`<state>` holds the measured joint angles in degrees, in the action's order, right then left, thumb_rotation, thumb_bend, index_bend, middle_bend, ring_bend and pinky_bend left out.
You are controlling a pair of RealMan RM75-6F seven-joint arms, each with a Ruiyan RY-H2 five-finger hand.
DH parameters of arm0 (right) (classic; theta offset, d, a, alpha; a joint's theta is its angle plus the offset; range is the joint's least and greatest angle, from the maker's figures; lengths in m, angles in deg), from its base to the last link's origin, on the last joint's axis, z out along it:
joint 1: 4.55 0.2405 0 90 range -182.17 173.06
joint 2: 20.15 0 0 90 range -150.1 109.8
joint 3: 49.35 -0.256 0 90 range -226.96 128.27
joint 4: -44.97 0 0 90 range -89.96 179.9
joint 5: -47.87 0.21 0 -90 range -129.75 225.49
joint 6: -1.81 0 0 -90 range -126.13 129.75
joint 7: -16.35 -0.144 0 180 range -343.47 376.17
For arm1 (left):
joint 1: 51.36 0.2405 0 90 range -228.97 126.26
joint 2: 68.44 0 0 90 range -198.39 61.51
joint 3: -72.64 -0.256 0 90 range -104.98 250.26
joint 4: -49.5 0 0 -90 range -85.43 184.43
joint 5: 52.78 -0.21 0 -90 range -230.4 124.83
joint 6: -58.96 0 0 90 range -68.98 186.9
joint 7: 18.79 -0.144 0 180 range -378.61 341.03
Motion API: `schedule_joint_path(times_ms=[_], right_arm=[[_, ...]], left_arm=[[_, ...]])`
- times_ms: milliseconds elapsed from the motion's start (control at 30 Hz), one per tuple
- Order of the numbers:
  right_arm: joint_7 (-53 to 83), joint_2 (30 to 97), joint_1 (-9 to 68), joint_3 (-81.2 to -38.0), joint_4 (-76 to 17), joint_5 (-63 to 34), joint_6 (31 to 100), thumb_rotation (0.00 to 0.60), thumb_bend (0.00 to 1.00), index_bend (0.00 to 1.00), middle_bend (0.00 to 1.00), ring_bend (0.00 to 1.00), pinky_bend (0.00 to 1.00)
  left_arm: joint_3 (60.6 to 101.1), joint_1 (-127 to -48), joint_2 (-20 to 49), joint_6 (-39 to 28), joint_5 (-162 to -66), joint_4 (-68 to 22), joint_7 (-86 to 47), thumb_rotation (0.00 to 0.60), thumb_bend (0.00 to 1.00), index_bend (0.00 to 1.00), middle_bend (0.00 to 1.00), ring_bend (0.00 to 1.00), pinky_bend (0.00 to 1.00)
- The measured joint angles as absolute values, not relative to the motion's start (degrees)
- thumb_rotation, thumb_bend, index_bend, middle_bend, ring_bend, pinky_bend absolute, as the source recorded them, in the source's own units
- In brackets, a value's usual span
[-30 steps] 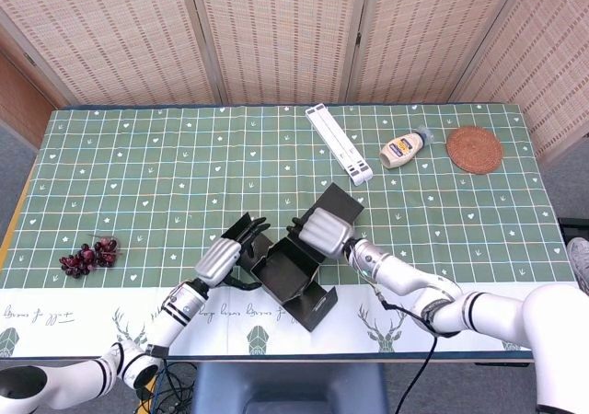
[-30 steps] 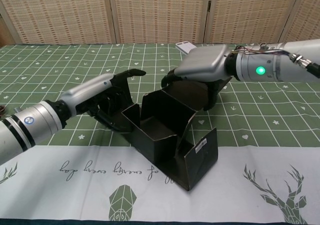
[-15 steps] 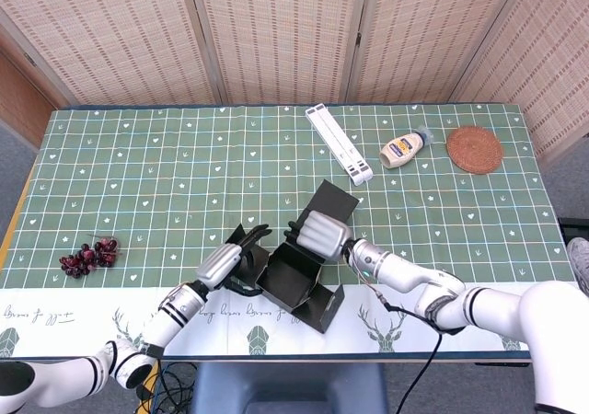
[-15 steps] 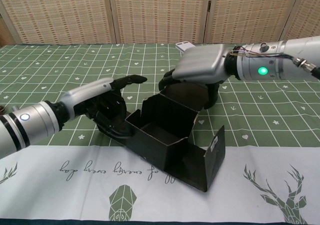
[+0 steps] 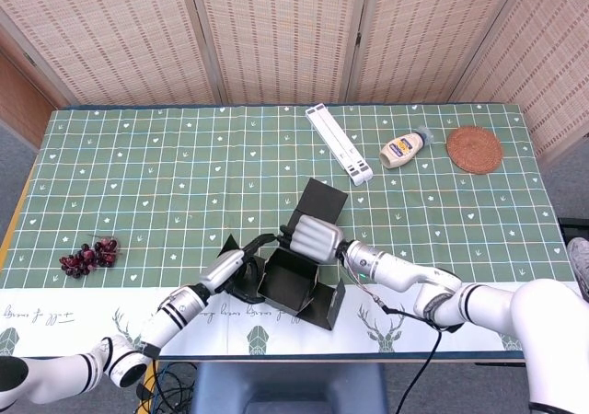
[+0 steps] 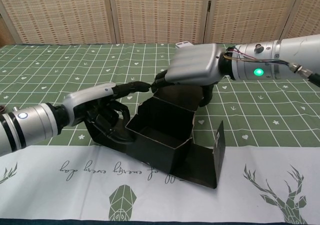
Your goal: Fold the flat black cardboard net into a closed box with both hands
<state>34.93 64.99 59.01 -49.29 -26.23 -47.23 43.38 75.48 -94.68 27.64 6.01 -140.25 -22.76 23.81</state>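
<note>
**Box Partly Formed; Both Hands Closed In On Its Walls**

Since the earlier frames, both hands had drawn closer together over the black cardboard box (image 6: pixel 167 140), which had shifted slightly toward the table's near edge, its end flap now standing more upright.

The box sat near the front edge of the table (image 5: pixel 166 170), on the green checked cloth where it meets the white border. One tray-like body was counted, with walls raised, one lid panel angled up behind it and one flap open at its near right.

The left hand (image 6: pixel 107 112) lay against the box's left wall, fingers curled around the dark side flap there and one finger extended to the top rim; the flap appeared gripped, though black on black made the contact hard to confirm. This hold was judged to brace the wall upright.

The right hand (image 6: pixel 192 67) rested over the box's rear edge, fingers bent down onto the lid panel, seemingly holding it while it stayed folded back open.

Behind the box, well apart, were noted one white folding stand (image 5: pixel 339 143), one squeeze bottle (image 5: pixel 403 149) and one woven coaster (image 5: pixel 474 149). One bunch of grapes (image 5: pixel 88 256) lay far to the box's left.
</note>
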Motion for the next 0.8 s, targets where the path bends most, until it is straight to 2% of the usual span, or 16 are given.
schedule_joint_path(times_ms=[800], right_arm=[[33.5,64.8,58.5,-48.3,-26.1,-51.9,49.1,0.6,0.29,0.32,0.43,0.8,1.0]], left_arm=[[73.3,-97.4,25.4,11.3,-140.8,-24.6,34.4,0.6,0.06,0.08,0.08,0.56,0.79]])
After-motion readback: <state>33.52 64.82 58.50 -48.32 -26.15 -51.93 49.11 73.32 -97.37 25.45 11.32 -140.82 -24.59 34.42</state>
